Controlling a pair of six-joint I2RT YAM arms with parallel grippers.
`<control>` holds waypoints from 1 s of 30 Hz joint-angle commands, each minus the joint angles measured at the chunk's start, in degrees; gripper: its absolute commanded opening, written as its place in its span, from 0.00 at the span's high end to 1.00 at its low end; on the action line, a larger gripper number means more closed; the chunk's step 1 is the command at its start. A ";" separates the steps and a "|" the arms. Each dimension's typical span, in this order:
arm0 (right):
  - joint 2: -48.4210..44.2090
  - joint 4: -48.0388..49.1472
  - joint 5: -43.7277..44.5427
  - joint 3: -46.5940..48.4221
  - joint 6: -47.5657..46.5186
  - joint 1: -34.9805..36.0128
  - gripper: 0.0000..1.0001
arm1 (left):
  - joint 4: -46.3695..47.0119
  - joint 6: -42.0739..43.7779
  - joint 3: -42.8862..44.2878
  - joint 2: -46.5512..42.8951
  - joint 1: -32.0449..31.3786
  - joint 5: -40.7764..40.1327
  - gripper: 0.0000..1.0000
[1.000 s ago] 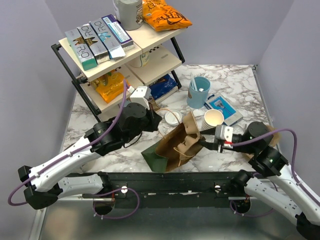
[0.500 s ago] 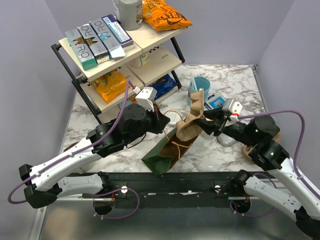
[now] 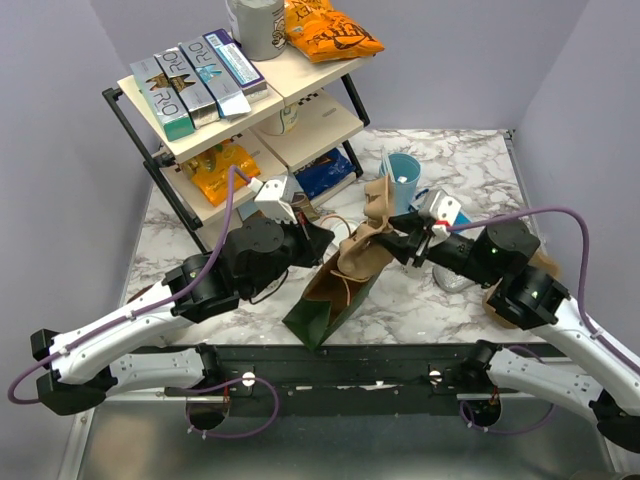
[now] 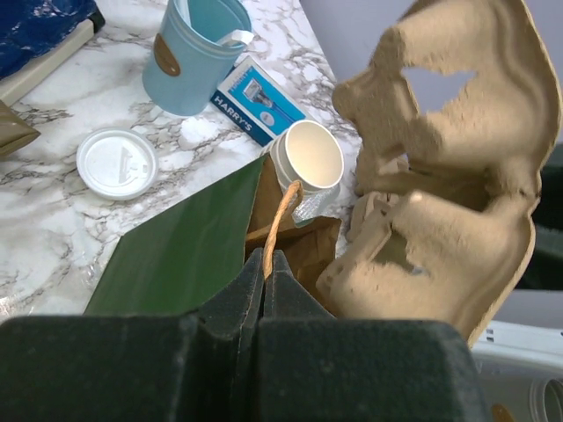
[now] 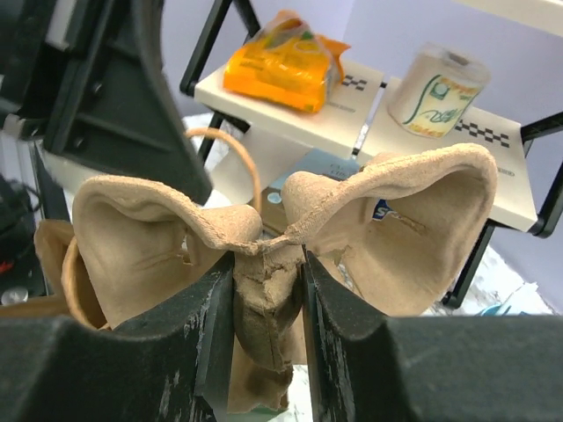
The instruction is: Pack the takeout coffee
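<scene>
A paper bag [image 3: 318,308], green outside and brown inside, leans mouth-up at mid-table. My left gripper [image 3: 322,238] is shut on the bag's twine handle [image 4: 276,215] and holds that side up; in the left wrist view the left gripper [image 4: 266,264] pinches the handle at its tips. My right gripper [image 3: 398,238] is shut on a brown moulded-pulp cup carrier [image 3: 377,212], which hangs over the bag's mouth. The carrier's centre ridge [image 5: 264,264] sits between the right gripper's [image 5: 268,294] jaws. A whitish round thing [image 3: 452,278] peeks from behind my right arm; I cannot tell whether it is the takeout coffee.
A black-framed shelf rack [image 3: 128,125] with boxes and snack bags stands at the back left. A light blue cup with white sticks [image 4: 189,53], a blue Harry's box [image 4: 259,101], lidless cream cups [image 4: 308,158] and a loose white lid [image 4: 116,163] lie beyond the bag.
My right gripper has lifted the carrier higher over the bag's mouth. The left gripper has raised the handle, and the bag stands steeper.
</scene>
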 commanded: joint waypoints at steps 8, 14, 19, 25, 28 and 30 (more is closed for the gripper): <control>6.95 -8.42 26.31 2.31 -9.48 13.02 0.60 | 0.11 -0.03 4.06 1.21 -5.39 -9.46 1.00; 6.61 -10.72 30.36 3.19 -7.03 16.01 0.60 | -2.87 -2.31 5.12 1.91 -6.37 -15.36 1.00; 4.85 -10.46 35.63 5.56 2.37 16.10 0.63 | -2.71 -1.88 3.37 0.86 -6.37 -15.81 1.00; 5.63 -11.50 49.52 12.15 9.85 13.91 0.62 | -1.03 0.06 -0.33 -1.25 -6.46 -12.64 1.00; 7.91 -15.81 43.23 16.63 14.77 2.17 0.60 | -1.21 0.41 -1.56 -1.86 -6.37 -11.33 1.00; 9.84 -17.57 35.69 18.91 17.14 -10.10 0.60 | -1.03 0.67 -2.00 -1.95 -6.46 -10.80 1.00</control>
